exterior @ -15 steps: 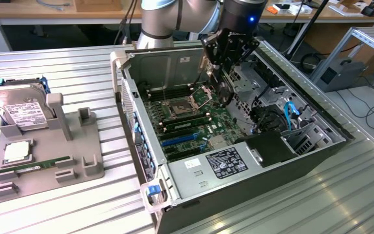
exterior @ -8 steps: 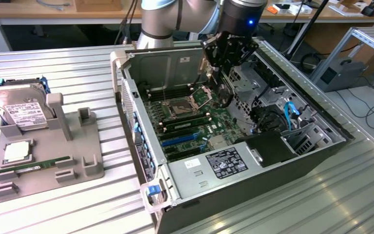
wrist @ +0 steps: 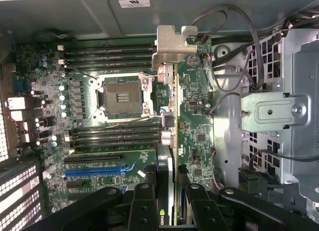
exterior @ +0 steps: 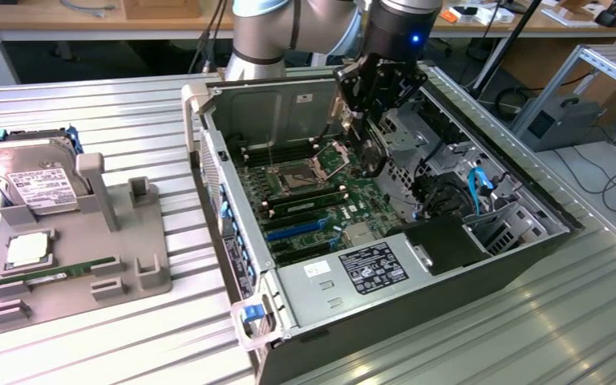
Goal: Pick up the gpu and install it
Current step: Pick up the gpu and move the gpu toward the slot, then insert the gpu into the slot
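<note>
My gripper [exterior: 370, 112] hangs over the open computer case [exterior: 233, 144], shut on the gpu [exterior: 371, 152], which it holds upright on its edge above the motherboard [exterior: 308, 196]. In the wrist view the gpu [wrist: 172, 136] shows edge-on between my black fingers [wrist: 143, 206], and its silvery bracket [wrist: 172, 44] points away from the camera. The card hovers beside the CPU socket [wrist: 122, 96] and the RAM slots, apart from the board. The blue slot [wrist: 94, 170] lies off to one side of the card.
At the exterior view's left a grey holder [exterior: 126, 265] carries a hard drive [exterior: 41, 180], a CPU [exterior: 30, 250] and a RAM stick [exterior: 57, 275]. Drive cages [wrist: 279, 111] and cables [exterior: 477, 184] crowd the case's other side. The case rests on a ribbed metal table [exterior: 480, 337].
</note>
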Tool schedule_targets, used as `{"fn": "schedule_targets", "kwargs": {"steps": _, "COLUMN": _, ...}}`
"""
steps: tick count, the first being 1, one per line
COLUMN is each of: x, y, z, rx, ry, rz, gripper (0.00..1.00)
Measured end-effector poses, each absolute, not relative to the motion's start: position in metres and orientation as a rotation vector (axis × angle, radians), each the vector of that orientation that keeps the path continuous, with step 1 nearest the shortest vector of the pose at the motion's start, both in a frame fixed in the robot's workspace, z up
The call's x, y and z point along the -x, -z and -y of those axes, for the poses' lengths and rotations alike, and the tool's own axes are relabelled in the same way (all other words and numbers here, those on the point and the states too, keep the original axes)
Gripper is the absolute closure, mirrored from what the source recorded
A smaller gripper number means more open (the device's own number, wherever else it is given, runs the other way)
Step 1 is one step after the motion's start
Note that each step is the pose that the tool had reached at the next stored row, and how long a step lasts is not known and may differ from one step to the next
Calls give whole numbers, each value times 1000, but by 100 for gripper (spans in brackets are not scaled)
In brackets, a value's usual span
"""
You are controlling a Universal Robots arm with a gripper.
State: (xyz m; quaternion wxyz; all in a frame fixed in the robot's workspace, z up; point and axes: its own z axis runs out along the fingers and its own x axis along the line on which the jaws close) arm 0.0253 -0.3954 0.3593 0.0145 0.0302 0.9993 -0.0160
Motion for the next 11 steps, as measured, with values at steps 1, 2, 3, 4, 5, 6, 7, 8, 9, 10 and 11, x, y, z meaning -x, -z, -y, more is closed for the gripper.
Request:
{"fn": "schedule_targets", "kwargs": {"steps": 1, "x": -25, "y": -359, "z": 395, "rx": -94, "ry": 50, "rz": -3111, "gripper": 73}}
{"fn": "schedule_targets", "kwargs": {"steps": 2, "x": -25, "y": -359, "z": 395, "rx": -94, "ry": 50, "rz": -3111, "gripper": 73}}
{"fn": "schedule_targets", "kwargs": {"steps": 3, "x": -25, "y": -359, "z": 395, "rx": -94, "ry": 50, "rz": -3111, "gripper": 73}}
{"fn": "schedule_targets", "kwargs": {"steps": 4, "x": -25, "y": -359, "z": 395, "rx": -94, "ry": 50, "rz": -3111, "gripper": 73}}
{"fn": "schedule_targets", "kwargs": {"steps": 5, "x": -25, "y": -359, "z": 395, "rx": -94, "ry": 50, "rz": -3111, "gripper": 73}}
{"fn": "schedule_targets", "kwargs": {"steps": 6, "x": -25, "y": -359, "z": 395, "rx": -94, "ry": 50, "rz": -3111, "gripper": 73}}
{"fn": "schedule_targets", "kwargs": {"steps": 7, "x": -25, "y": -359, "z": 395, "rx": -94, "ry": 50, "rz": -3111, "gripper": 73}}
{"fn": "schedule_targets", "kwargs": {"steps": 8, "x": -25, "y": -359, "z": 395, "rx": -94, "ry": 50, "rz": -3111, "gripper": 73}}
{"fn": "schedule_targets", "kwargs": {"steps": 9, "x": -25, "y": -359, "z": 395, "rx": -94, "ry": 50, "rz": -3111, "gripper": 73}}
{"fn": "schedule_targets", "kwargs": {"steps": 10, "x": -25, "y": -359, "z": 395, "rx": -94, "ry": 50, "rz": -3111, "gripper": 73}}
{"fn": "schedule_targets", "kwargs": {"steps": 11, "x": -25, "y": -359, "z": 395, "rx": -94, "ry": 50, "rz": -3111, "gripper": 73}}
